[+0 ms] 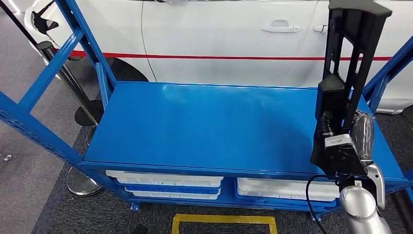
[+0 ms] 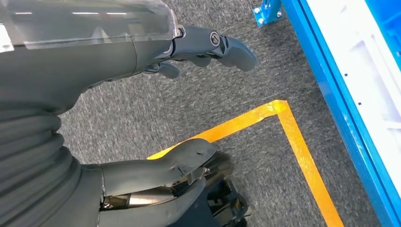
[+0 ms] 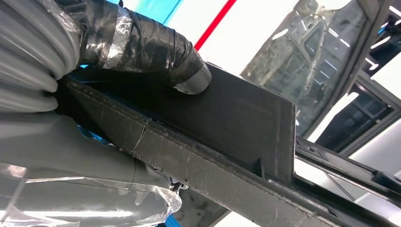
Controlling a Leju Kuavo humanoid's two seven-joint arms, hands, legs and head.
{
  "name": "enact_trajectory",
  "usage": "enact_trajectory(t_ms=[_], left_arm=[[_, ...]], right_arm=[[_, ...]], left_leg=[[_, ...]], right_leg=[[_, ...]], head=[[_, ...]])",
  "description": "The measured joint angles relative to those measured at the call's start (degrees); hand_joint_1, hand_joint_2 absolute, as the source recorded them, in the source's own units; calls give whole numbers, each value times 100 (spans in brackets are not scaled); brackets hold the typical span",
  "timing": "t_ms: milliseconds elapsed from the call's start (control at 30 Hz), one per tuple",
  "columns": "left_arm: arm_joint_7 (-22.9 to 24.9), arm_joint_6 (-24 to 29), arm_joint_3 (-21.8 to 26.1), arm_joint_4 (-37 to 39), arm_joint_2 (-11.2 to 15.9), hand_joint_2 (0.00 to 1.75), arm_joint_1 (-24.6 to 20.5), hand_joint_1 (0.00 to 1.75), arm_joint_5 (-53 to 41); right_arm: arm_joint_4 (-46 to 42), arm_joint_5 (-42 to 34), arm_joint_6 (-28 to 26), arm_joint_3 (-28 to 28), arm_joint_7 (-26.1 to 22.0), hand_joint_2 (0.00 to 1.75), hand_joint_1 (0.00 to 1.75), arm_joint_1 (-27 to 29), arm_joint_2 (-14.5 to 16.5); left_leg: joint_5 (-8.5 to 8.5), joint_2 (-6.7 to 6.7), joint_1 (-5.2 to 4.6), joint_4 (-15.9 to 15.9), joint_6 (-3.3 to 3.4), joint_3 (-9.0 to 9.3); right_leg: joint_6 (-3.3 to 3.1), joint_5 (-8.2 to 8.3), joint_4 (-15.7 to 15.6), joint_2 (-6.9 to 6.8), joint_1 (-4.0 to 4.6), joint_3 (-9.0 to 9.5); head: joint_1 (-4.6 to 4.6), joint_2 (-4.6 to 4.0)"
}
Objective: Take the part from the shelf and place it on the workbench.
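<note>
Part upright (long axis vertical), gripped by right hand

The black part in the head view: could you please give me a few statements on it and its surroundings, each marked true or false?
1. The right hand holds the black part upright. True.
2. The part lies flat on the blue workbench. False: it is held up, on end.
3. The left hand holds a tray. False: it holds nothing.
4. White trays sit under the bench top. True.
5. A white car stands behind the bench. True.
</note>
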Motion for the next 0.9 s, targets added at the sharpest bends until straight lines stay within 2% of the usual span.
enact_trajectory(t_ms=[33, 67, 100, 133, 200, 233, 267, 333, 400, 467, 533, 567, 600, 633, 700, 733, 767, 833, 900], left_arm=[[12, -13, 2, 0, 0, 175, 1, 0, 13], [16, -25, 7, 0, 0, 175, 4, 0, 32], [24, -28, 15, 0, -2, 175, 8, 0, 55], [37, -22, 26, 0, -4, 175, 11, 0, 78], [82, 16, 53, 0, -10, 175, 8, 0, 97], [109, 38, 67, 0, -11, 175, 5, 0, 99], [135, 60, 82, 0, -11, 175, 2, 0, 100], [176, 84, 109, 0, -11, 175, 0, 0, 101], [196, 93, 128, 0, -11, 175, -3, 0, 100], [208, 97, 137, 0, -12, 175, -10, 0, 97], [231, 108, 139, 0, -14, 175, -9, 0, 90], [248, 116, 139, 0, -15, 175, -4, 0, 87], [261, 126, 140, 0, -17, 175, -1, 0, 84], [272, 134, 140, 0, -19, 175, -1, 0, 83], [284, 150, 140, 0, -19, 175, -8, 0, 75], [287, 156, 141, 0, -19, 175, -14, 0, 71], [288, 160, 142, 0, -18, 175, -16, 0, 66], [288, 164, 142, 0, -17, 175, -16, 0, 59], [275, 163, 142, 0, -22, 175, -14, 0, 51]], right_arm=[[1, 1, 4, -5, -2, 175, 175, 7, 5], [2, 2, 9, -7, -2, 175, 175, 14, 10], [3, 5, 13, -7, -2, 175, 175, 18, 15], [3, 8, 15, -7, -3, 175, 175, 17, 18], [3, 11, 17, -7, -5, 175, 175, 5, 20], [3, 11, 20, -7, -7, 175, 175, -1, 21], [3, 12, 26, -6, -7, 175, 175, -3, 23], [3, 13, 40, -6, -7, 175, 175, -2, 32], [3, 15, 49, -5, -7, 175, 175, -10, 45], [3, 20, 51, -5, -9, 175, 175, -21, 61], [3, 25, 52, -5, -10, 175, 175, -22, 82], [3, 27, 52, -5, -11, 175, 175, -21, 97], [3, 31, 52, -4, -11, 175, 175, -21, 114], [3, 36, 51, -4, -13, 175, 175, -22, 132], [3, 48, 49, -3, -18, 175, 175, -25, 161], [3, 54, 48, -3, -21, 175, 175, -27, 175], [3, 58, 47, -3, -24, 175, 175, -26, 188], [3, 66, 45, 2, -26, 175, 175, -24, 222], [5, 76, 42, 9, -27, 175, 175, -23, 250]], left_leg=[[-3, 1, 0, 8, 8, -5], [-9, 1, 0, 19, 5, -9], [-18, 0, 4, 35, -1, -12], [-35, -3, 11, 66, -16, -16], [-103, -12, 12, 180, -75, -45], [-138, -17, 5, 243, -106, -70], [-164, -20, -1, 292, -134, -94], [-178, -22, 0, 326, -161, -116], [-255, -18, 17, 425, -206, -150], [-518, -14, 47, 856, -273, -338], [-823, -12, 74, 1543, -316, -667], [-877, -12, 82, 1780, -320, -789], [-829, -13, 85, 1836, -311, -829], [-678, -13, 84, 1676, -288, -767], [-300, -14, 63, 962, -212, -445], [-186, -15, 41, 628, -178, -290], [-137, -17, 17, 415, -150, -194], [-128, -22, -23, 275, -117, -143], [-54, -21, -3, 143, -77, -91]], right_leg=[[17, -123, 317, 0, 1, -155], [36, -158, 514, -3, -6, -254], [57, -90, 526, -7, -18, -261], [78, 74, 318, -14, -34, -152], [102, 370, -347, -23, -56, 190], [80, 439, -582, -16, -58, 308], [48, 441, -690, -7, -49, 356], [-37, 431, -690, 13, -32, 346], [-95, 444, -704, 10, -32, 352], [-140, 451, -716, -1, -35, 360], [-159, 448, -716, -11, -21, 359], [-163, 447, -716, -14, -12, 360], [-165, 445, -716, -15, -5, 362], [-166, 445, -716, -13, 2, 366], [-166, 444, -720, -12, 9, 375], [-157, 447, -725, -10, 9, 375], [-140, 454, -735, -10, 5, 371], [-81, 481, -772, -10, -11, 367], [-20, 464, -776, -18, -15, 370]], head=[[0, 0], [0, 0], [-1, 0], [0, 0], [1, 0], [-2, 0], [-4, 0], [-7, 0], [-7, 0], [-8, 0], [-8, 0], [-8, 0], [-8, 0], [-8, 0], [-8, 0], [-7, 0], [-8, 0], [-8, 0], [-7, 0]])
